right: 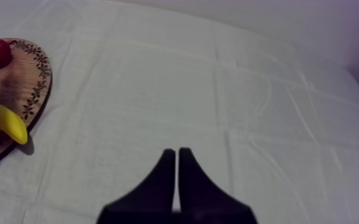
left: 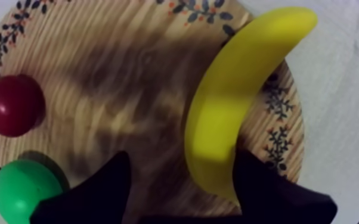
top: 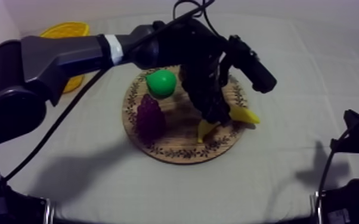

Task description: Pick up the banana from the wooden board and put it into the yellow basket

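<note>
Left claw (left: 183, 156) hangs wide over the board's (left: 128, 71) right edge, straddling the banana (left: 235, 101). That fruit's long axis crosses the closing line.

Curved banana (left: 235, 101) lies on the wooden board (left: 128, 71), tip past its rim — yellow basket (top: 68, 30) well apart.

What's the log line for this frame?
phase: pre-grasp | left gripper: open, astride banana on wooden board | right gripper: shut, over cloth | yellow basket: far-left corner
</note>
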Available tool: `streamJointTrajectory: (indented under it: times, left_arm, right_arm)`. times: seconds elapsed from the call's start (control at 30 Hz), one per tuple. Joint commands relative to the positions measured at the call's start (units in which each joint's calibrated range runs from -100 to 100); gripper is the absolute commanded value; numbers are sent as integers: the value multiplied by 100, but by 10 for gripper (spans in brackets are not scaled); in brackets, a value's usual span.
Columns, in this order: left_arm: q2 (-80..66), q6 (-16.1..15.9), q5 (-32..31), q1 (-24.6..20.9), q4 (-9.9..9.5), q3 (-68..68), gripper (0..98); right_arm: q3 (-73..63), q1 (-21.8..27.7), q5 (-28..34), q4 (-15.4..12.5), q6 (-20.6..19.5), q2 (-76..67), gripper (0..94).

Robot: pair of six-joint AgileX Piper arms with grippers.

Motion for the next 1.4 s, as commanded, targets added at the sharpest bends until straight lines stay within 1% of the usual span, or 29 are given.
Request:
streamJointTrajectory:
  times: [0.0, 0.23, 0.37, 0.53, 0.7, 0.9, 1.1, 1.23, 1.37]
  left_arm:
    - [105, -14, 156, 26, 7, -125, 610]
    - [471, -36, 663, 151, -14, -596, 523]
    - [663, 23, 903, 209, -75, -877, 430]
    - [753, 105, 1023, 256, -177, -976, 332]
    - [725, 158, 1050, 242, -266, -941, 294]
    - [334, 181, 1216, 247, -514, -993, 282]
    - [-501, 201, 1832, 100, -916, -1367, 277]
    - [-1195, 155, 2014, -157, -1172, -1499, 276]
    - [-1824, 105, 2055, -568, -1335, -1206, 276]
  right_arm:
    - [2, 0, 1, 1, 1, -2, 3]
    - [2, 0, 1, 1, 1, -2, 3]
    - [2, 0, 1, 1, 1, -2, 3]
    - [2, 0, 1, 1, 1, -2, 3]
    - [2, 0, 1, 1, 1, -2, 3]
    - [2, 0, 1, 1, 1, -2, 3]
    - [2, 0, 1, 1, 1, -2, 3]
    - [2, 0, 1, 1, 1, -2, 3]
    - [2, 0, 1, 1, 1, -2, 3]
